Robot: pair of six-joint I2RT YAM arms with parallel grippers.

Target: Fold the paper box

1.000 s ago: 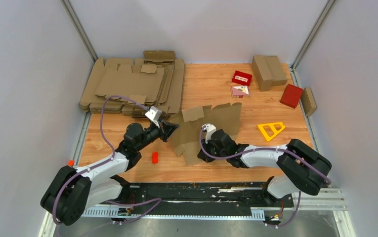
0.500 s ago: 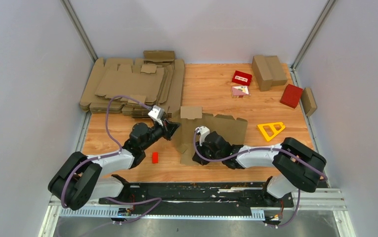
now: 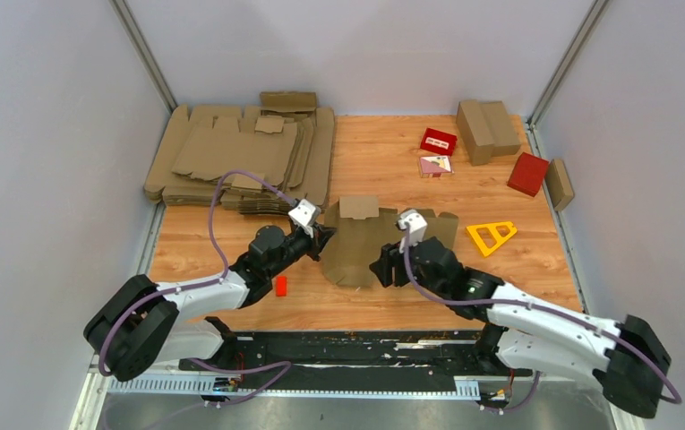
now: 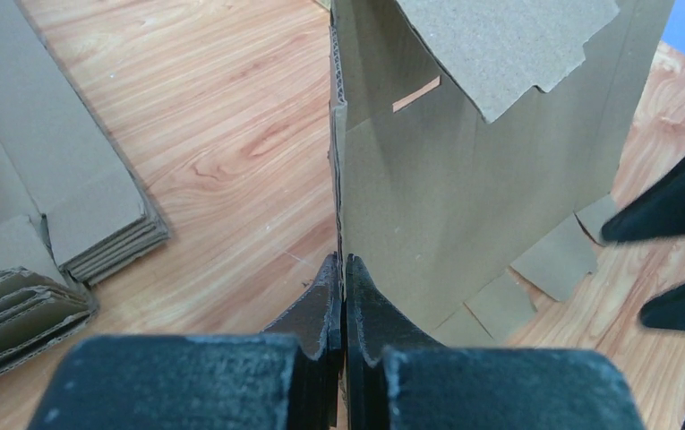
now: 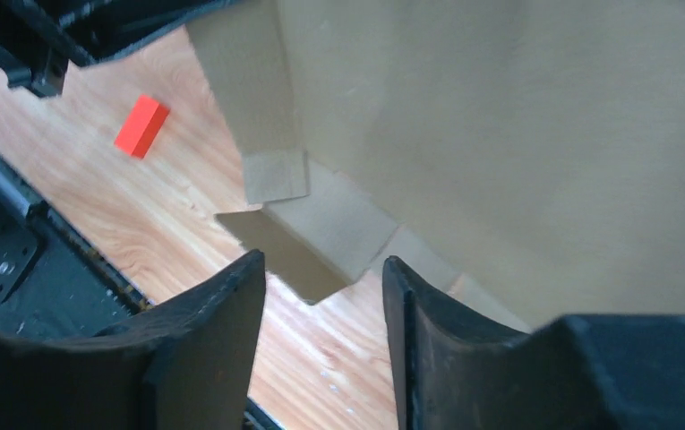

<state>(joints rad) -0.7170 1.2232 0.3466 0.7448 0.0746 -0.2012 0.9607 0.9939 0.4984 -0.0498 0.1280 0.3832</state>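
Note:
The paper box (image 3: pixel 361 251) is a brown cardboard blank with flaps, partly lifted off the wooden table at its middle. My left gripper (image 3: pixel 323 238) is shut on the blank's left edge. In the left wrist view, the jaws (image 4: pixel 342 271) pinch the corrugated edge, and the paper box (image 4: pixel 464 170) stands upright ahead. My right gripper (image 3: pixel 380 269) is at the blank's near right side, open and holding nothing. In the right wrist view, the open right gripper (image 5: pixel 325 269) has bare table between its fingers. A folded tab (image 5: pixel 316 237) of the paper box (image 5: pixel 518 125) lies just beyond its tips.
A stack of flat cardboard blanks (image 3: pixel 240 157) fills the back left. Folded brown boxes (image 3: pixel 486 130) and red boxes (image 3: pixel 528 173) sit at the back right. A yellow triangular frame (image 3: pixel 491 236) lies right of the blank. A small red block (image 3: pixel 280 286) is near the left arm.
My right gripper has opened, let go of the blank, and risen. The left gripper has barely moved, still holding the blank's edge.

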